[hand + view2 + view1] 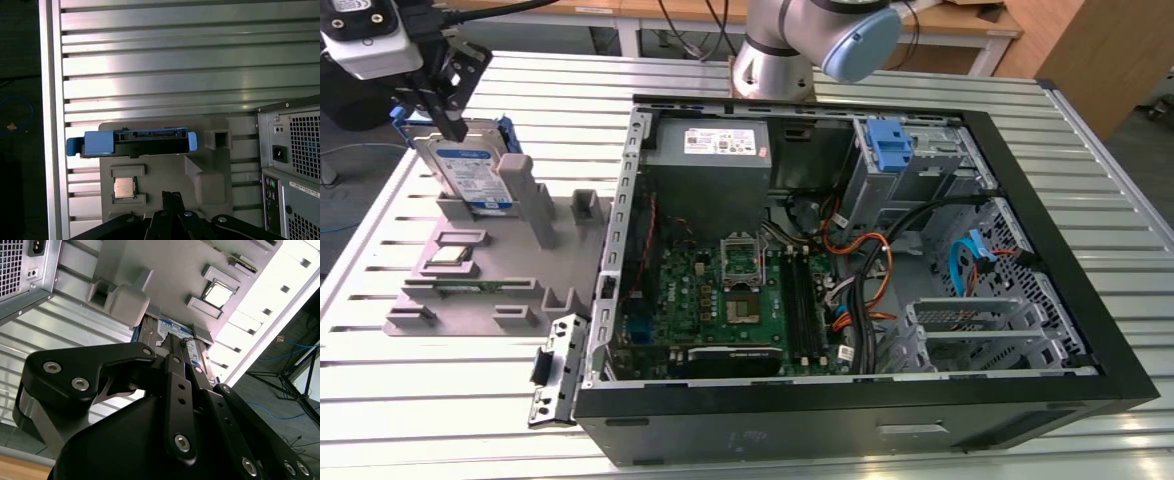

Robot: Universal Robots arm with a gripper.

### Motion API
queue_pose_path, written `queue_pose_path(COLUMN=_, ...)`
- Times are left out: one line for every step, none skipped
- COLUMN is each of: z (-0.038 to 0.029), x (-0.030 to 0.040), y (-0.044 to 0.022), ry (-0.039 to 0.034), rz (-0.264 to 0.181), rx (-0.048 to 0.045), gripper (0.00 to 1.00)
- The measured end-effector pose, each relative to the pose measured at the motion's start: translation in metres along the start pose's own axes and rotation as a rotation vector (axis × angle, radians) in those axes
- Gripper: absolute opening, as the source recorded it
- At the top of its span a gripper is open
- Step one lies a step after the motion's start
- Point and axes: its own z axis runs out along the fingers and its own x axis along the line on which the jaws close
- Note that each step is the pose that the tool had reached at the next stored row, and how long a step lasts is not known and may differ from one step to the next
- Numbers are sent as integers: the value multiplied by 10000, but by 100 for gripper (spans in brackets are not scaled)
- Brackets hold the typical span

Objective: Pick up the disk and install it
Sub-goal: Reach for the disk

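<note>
So the gripper (454,130) is parked over the far end of the table (427,400), at the exterior view's left, well away from the case (854,430). The fingers (176,371) look clenched together. I can't make out any real gap between them, and there's nothing held in there.

The disk (467,175) sits right under the fingertips, standing on edge in a slot of the grey holder (480,300) and leaning back a bit. It isn't in the case. In the exterior view the tips seem to be right at its upper edge, but I honestly can't tell if they're touching it or just above it. In the first wrist view you look down past the tips onto the disk's top edge (135,142), with the blue rails poking out at both ends. In the second wrist view the label side (172,331) peeks out just beyond the tips.

Lower on the holder, further from the fingers than the disk, a little square chip (450,256) lies flat in its own pocket. The case lies open on its side off to the exterior view's right, with the board and cables showing.
</note>
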Motion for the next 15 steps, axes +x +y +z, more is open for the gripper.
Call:
queue_pose_path(z=0, x=0, y=5, ry=0, rz=1, rx=0, gripper=10)
queue_pose_path(z=0, x=1, y=13, ry=2, rz=2, rx=2, gripper=10)
queue_pose_path(z=2, x=3, y=23, ry=1, rz=1, rx=0, gripper=10)
queue_pose_path(z=4, x=4, y=36, ry=1, rz=0, rx=1, gripper=10)
queue_pose_path(z=6, x=6, y=49, ry=0, rz=0, rx=0, gripper=10)
queue_pose_path(z=9, x=8, y=63, ry=0, rz=0, rx=0, gripper=10)
queue_pose_path(z=12, x=11, y=77, ry=-1, rz=1, rx=0, gripper=10)
queue_pose_path(z=15, x=14, y=92, ry=0, rz=1, rx=0, gripper=10)
queue_pose_path(z=19, x=18, y=106, ry=1, rz=0, rx=0, gripper=10)
queue_pose_path(z=24, x=22, y=119, ry=0, rz=0, rx=0, gripper=10)
queue_pose_path(z=28, x=27, y=132, ry=0, rz=0, rx=0, gripper=10)
queue_pose_path(z=31, x=31, y=142, ry=0, rz=0, rx=0, gripper=10)
queue_pose_path(z=34, x=34, y=149, ry=0, rz=0, rx=0, gripper=10)
queue_pose_path(z=36, x=35, y=151, ry=-2, rz=1, rx=-1, gripper=10)
queue_pose_path(z=36, x=35, y=151, ry=0, rz=-1, rx=-1, gripper=10)
